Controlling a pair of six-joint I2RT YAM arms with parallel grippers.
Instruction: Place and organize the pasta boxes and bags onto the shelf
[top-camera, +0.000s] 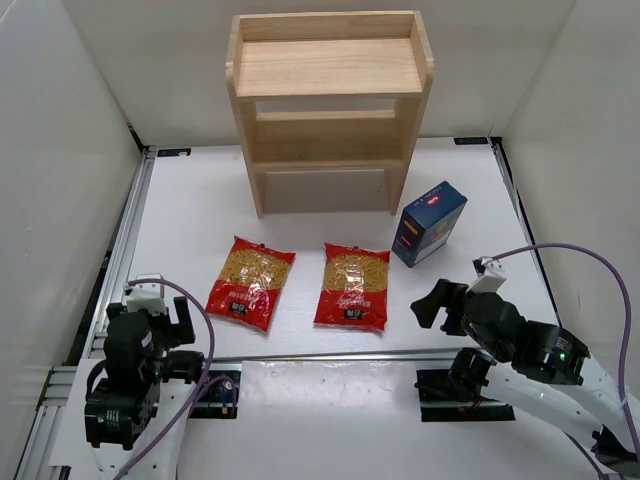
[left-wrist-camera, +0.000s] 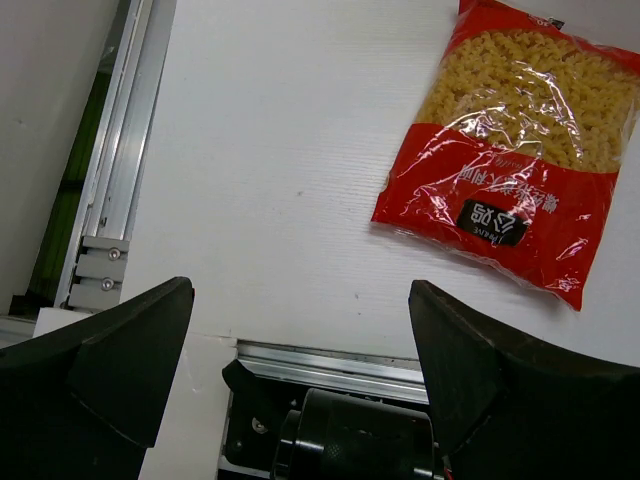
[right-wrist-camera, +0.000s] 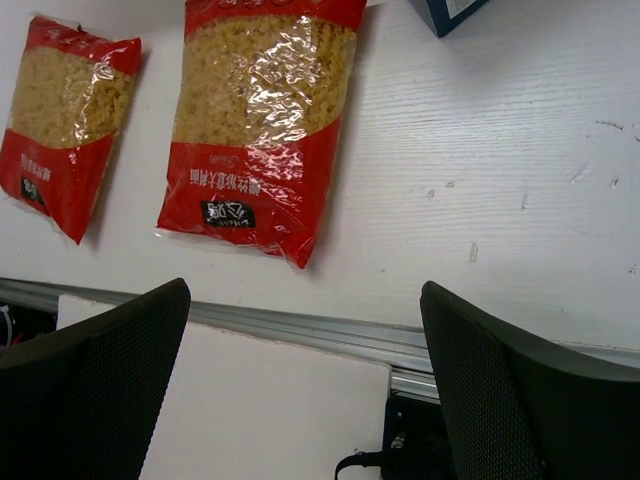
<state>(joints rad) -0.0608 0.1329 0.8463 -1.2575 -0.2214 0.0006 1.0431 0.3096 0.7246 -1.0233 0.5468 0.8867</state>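
Observation:
The wooden shelf (top-camera: 328, 66) stands at the back of the table, its tiers bare. A dark blue pasta box (top-camera: 429, 222) stands to its front right; only its corner (right-wrist-camera: 448, 12) shows in the right wrist view. Two red pasta bags lie flat in the middle: the left bag (top-camera: 251, 281) (left-wrist-camera: 515, 150) (right-wrist-camera: 65, 115) and the right bag (top-camera: 353, 284) (right-wrist-camera: 256, 120). My left gripper (top-camera: 168, 318) (left-wrist-camera: 300, 340) is open and empty, near the front left edge. My right gripper (top-camera: 445, 298) (right-wrist-camera: 305, 345) is open and empty, just right of the right bag.
A metal rail (top-camera: 120, 250) runs along the table's left side and another (top-camera: 310, 357) along the front edge. White walls enclose the table on the left, back and right. Purple cables loop from both arms.

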